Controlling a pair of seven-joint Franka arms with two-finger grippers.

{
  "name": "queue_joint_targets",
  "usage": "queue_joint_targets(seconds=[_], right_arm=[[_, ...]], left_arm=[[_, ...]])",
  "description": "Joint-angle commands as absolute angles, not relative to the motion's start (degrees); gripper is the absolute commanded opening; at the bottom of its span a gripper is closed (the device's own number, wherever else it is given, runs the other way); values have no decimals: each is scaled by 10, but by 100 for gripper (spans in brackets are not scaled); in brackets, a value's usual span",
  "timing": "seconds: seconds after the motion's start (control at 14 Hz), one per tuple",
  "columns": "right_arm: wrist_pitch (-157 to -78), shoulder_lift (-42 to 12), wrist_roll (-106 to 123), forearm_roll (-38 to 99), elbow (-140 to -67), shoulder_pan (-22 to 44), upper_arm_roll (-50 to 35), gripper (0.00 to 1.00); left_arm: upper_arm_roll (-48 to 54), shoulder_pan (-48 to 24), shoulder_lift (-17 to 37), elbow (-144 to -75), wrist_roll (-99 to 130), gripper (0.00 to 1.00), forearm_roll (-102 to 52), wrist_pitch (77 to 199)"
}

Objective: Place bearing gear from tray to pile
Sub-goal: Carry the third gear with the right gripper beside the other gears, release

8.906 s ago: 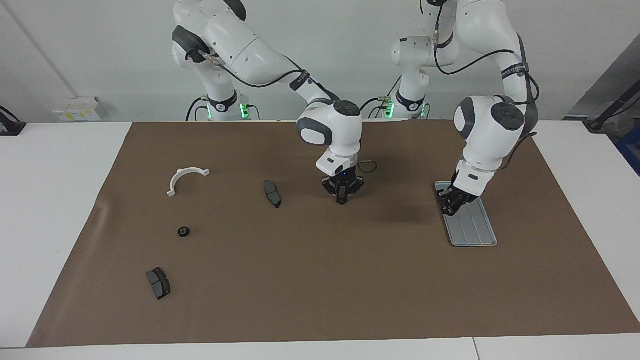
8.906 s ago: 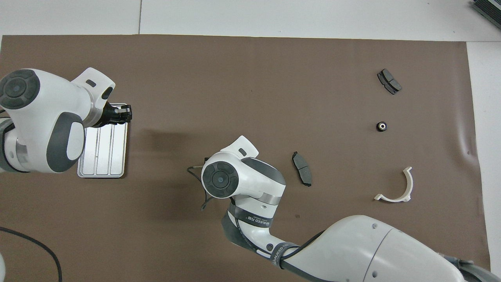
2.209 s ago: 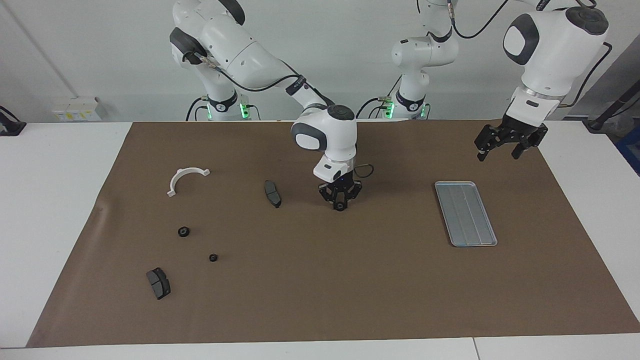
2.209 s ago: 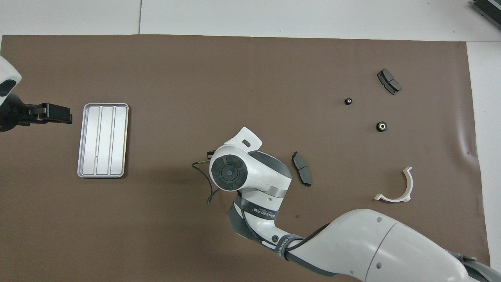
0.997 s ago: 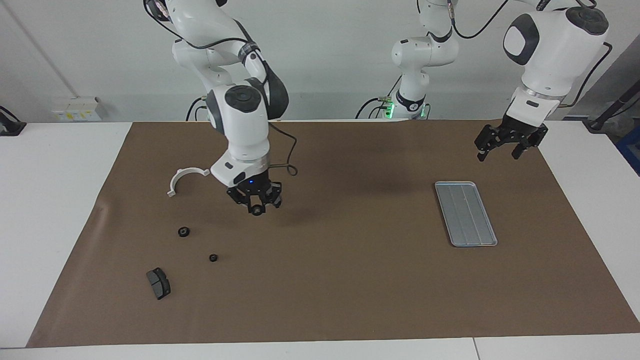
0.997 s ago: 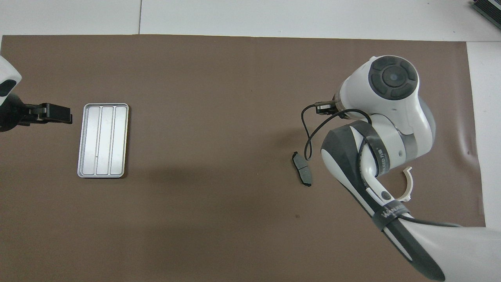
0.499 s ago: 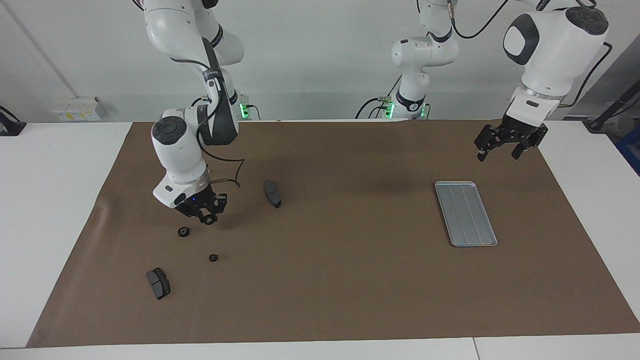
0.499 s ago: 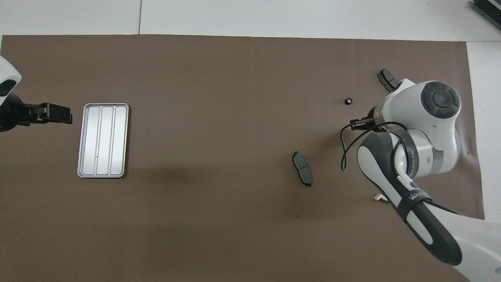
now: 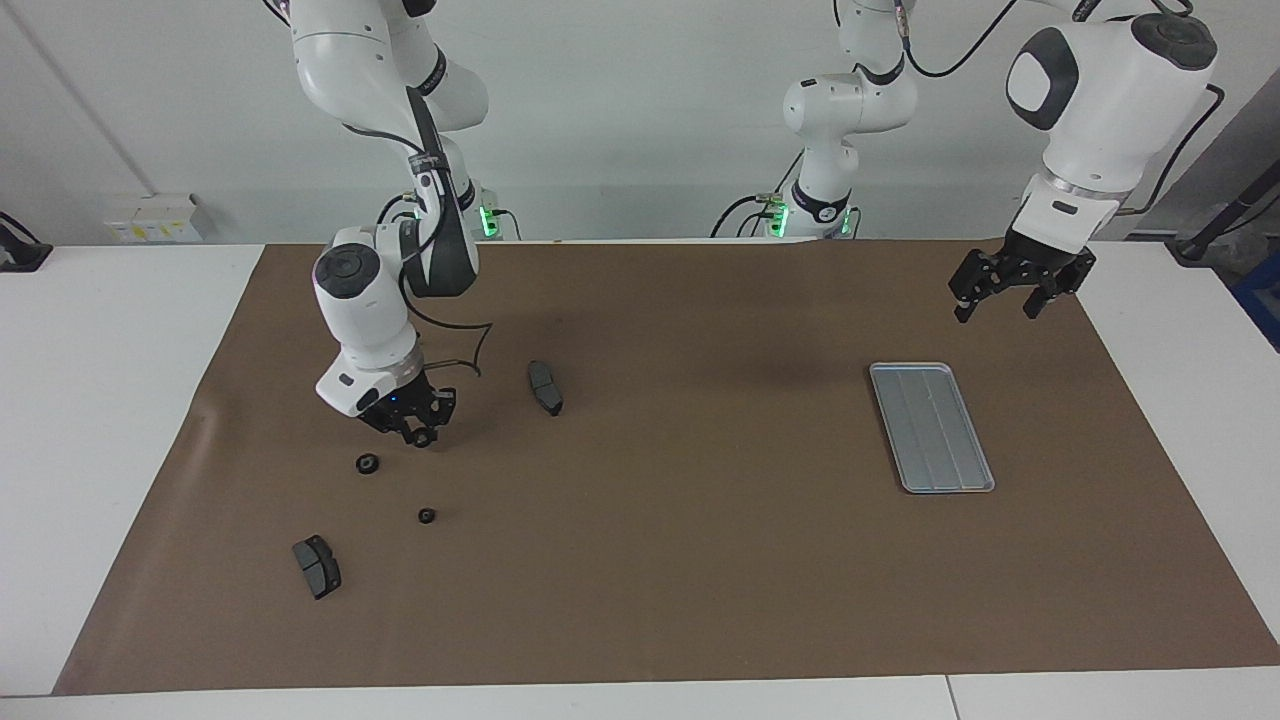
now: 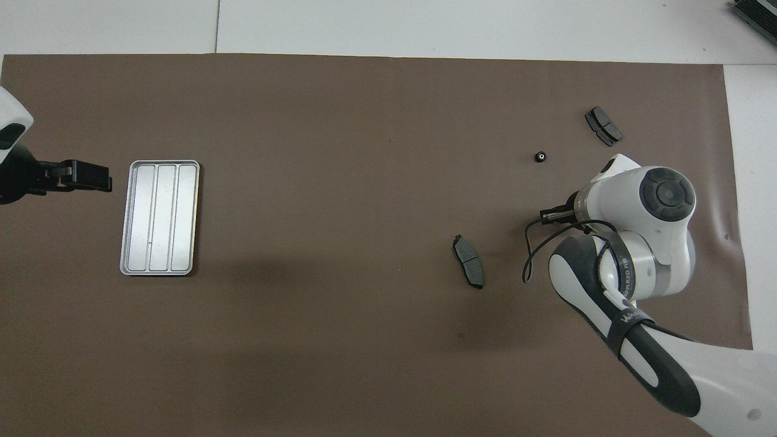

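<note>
- Tray (image 9: 932, 428), flat, silver-grey, grooved metal, lies bare at about three o'clock on the brown paper mat (image 9: 640, 600) in the facing view. No gear is left in it, so I judge the carrying nearly done.
- Right gripper (image 9: 418, 432) hangs low over the mat at about nine o'clock, among the scattered parts, which is where a gear should be dropped. A small dark round shape shows at its tip, and the gripper seems to have hold of it, but I cannot tell how wide it stands.
- Small black round bearing gears: two lie on the mat. One (image 9: 367, 463) is at about seven o'clock from the right gripper and just beside it; the other (image 9: 425, 516) is at six o'clock, a little apart.
- Dark grey brake pads: two. One (image 9: 545, 387) is at about two o'clock from the right gripper, one (image 9: 317, 566) at seven o'clock.
- Left gripper (image 9: 1010, 290) waits in the air at about one o'clock from the tray, spread wide and empty, clear of the work.
- One tray, two arms.
</note>
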State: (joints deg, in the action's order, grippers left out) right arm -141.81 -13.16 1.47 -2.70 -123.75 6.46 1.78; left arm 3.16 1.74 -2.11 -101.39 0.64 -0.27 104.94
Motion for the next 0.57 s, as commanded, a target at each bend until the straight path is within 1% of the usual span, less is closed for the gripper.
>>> queue_joint_targets(seconds=[0.0,0.21,0.36,0.5], right_arm=[[-1426,-112,11,-11,-1251,68,22,100],[-1407,-106,-27,-11,-1208,66,23,100],[-1346,-101,-43,-11,-1152,56,24,100],[-1262,-99,-44,-11,-1085,52,29,100]], left_arm=[[29,16,-31,-1023,7,100,-2,1050],[29,16,-31,-1023,7,100,-2,1050],[29,16,-31,-1023,7,100,-2,1050],[29,16,-31,-1023,7,100,-1,1050]])
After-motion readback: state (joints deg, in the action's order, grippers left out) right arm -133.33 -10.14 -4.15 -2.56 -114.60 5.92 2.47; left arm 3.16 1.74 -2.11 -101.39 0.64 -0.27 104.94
